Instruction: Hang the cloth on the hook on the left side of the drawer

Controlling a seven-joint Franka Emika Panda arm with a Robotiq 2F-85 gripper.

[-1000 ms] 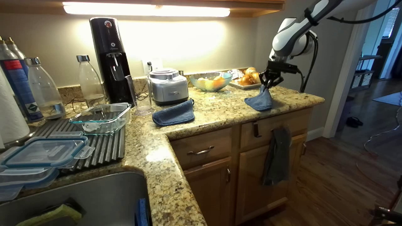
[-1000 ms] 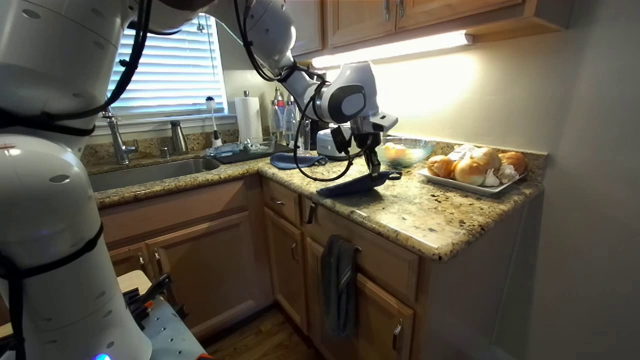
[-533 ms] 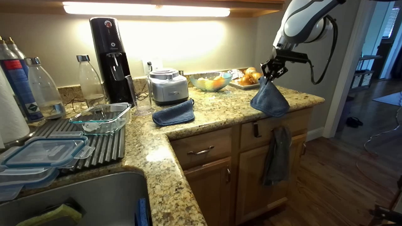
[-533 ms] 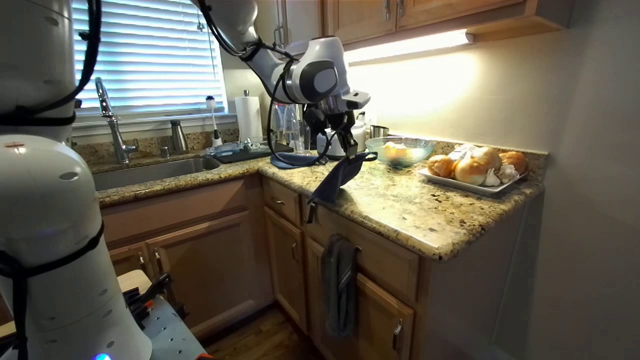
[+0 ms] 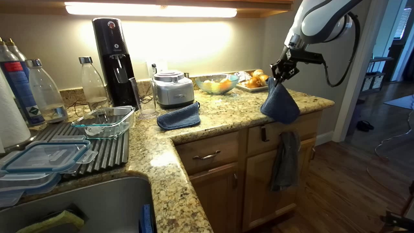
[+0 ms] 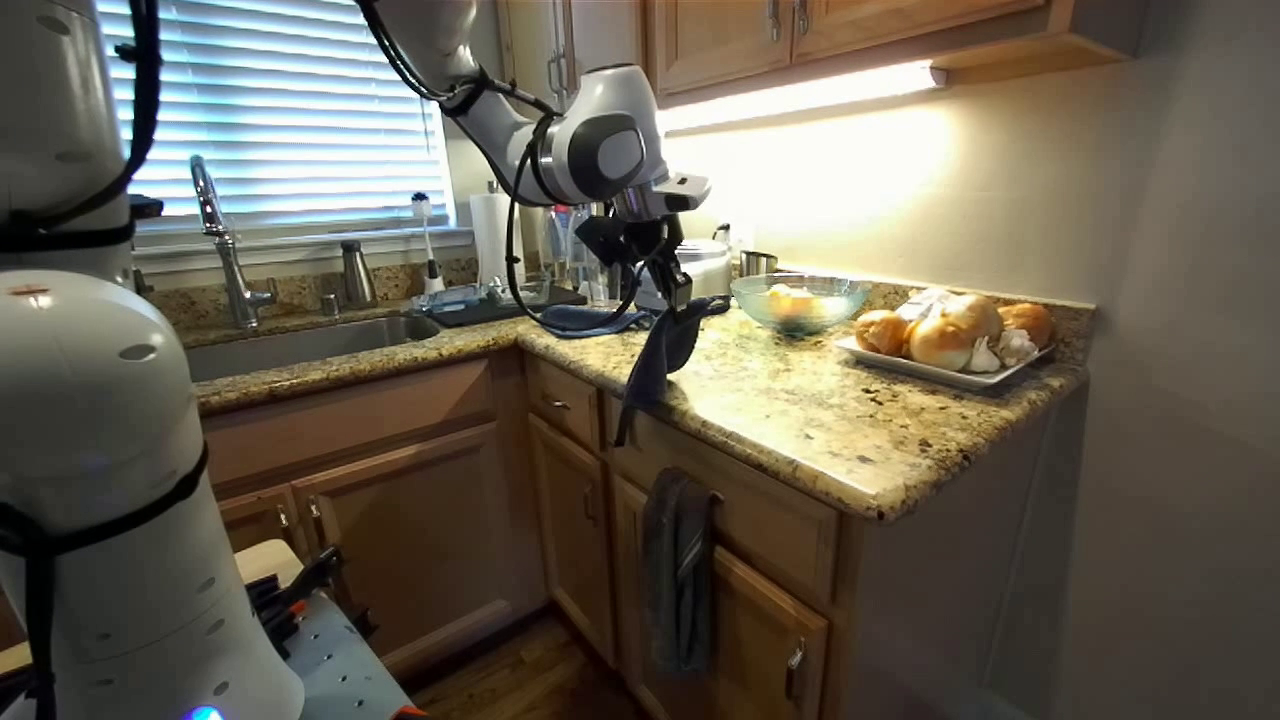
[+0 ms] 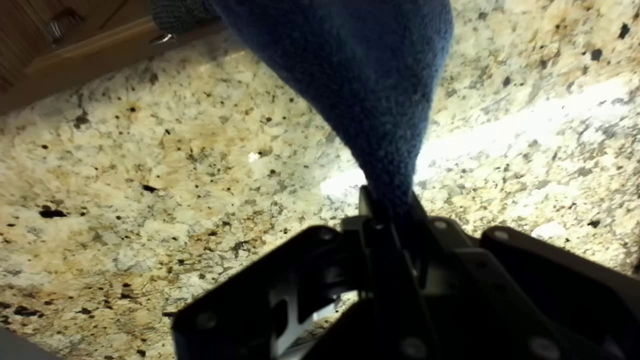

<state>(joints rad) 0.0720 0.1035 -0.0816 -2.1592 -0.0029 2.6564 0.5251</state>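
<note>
One cloth (image 5: pixel 280 105), blue, hangs from the jaws in an exterior view, pinched at its top, its lower end reaching past the front edge of the worktop (image 5: pixel 233 110). Lower down, to the left on the drawer (image 5: pixel 274 137), is a bare black hook (image 5: pixel 264 133); a grey towel (image 5: pixel 286 161) hangs to its right, and a spare cloth (image 5: pixel 179 116) lies on the worktop. In an exterior view the cloth (image 6: pixel 655 360) slopes down over the worktop's edge, and a short dark end, probably a loop (image 6: pixel 716 302), sticks out beyond the jaws; the hook is hard to make out behind the cloth. In the wrist view the cloth narrows to a gather gripped between the jaws. The step in hand seems to be carrying it to the hook. Best to swing well clear of the edge, line the loop up above the hook's tip, lower until the hook takes the weight, and let go only then, without brushing the towel.
</note>
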